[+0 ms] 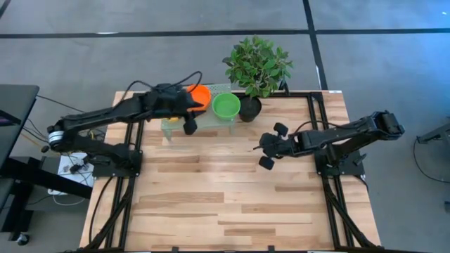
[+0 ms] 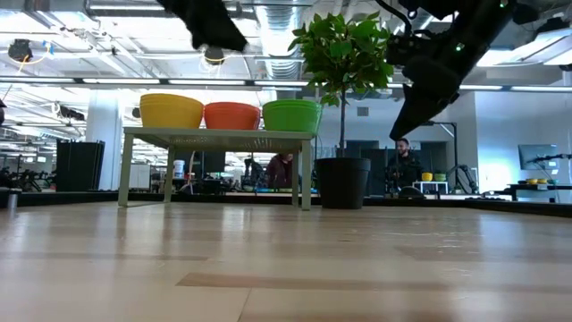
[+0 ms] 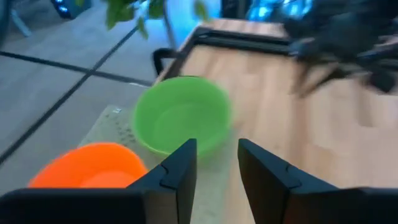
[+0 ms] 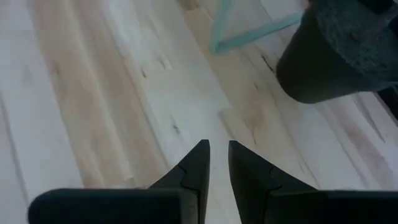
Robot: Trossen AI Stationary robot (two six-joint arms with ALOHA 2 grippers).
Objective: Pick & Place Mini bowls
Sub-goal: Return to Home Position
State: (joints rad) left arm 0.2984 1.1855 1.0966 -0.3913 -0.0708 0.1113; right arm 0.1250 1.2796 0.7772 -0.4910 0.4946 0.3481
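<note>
Three mini bowls stand side by side, on their bases, on a small pale green stand (image 2: 219,136) at the table's far edge: a yellow bowl (image 2: 172,111), an orange bowl (image 2: 231,115) and a green bowl (image 2: 290,115). My left gripper (image 3: 217,155) hangs above the stand, open and holding nothing, with the green bowl (image 3: 180,118) just ahead of its fingers and the orange bowl (image 3: 87,165) beside them. In the high view its arm hides the yellow bowl. My right gripper (image 1: 266,145) hangs over the table's middle right with its fingers (image 4: 219,152) a narrow gap apart and nothing between them.
A potted plant in a black pot (image 1: 249,109) stands right of the stand, close to the green bowl (image 1: 226,105) and to my right gripper. The wooden table (image 1: 211,197) lies bare toward its near edge. People and desks show in the room beyond.
</note>
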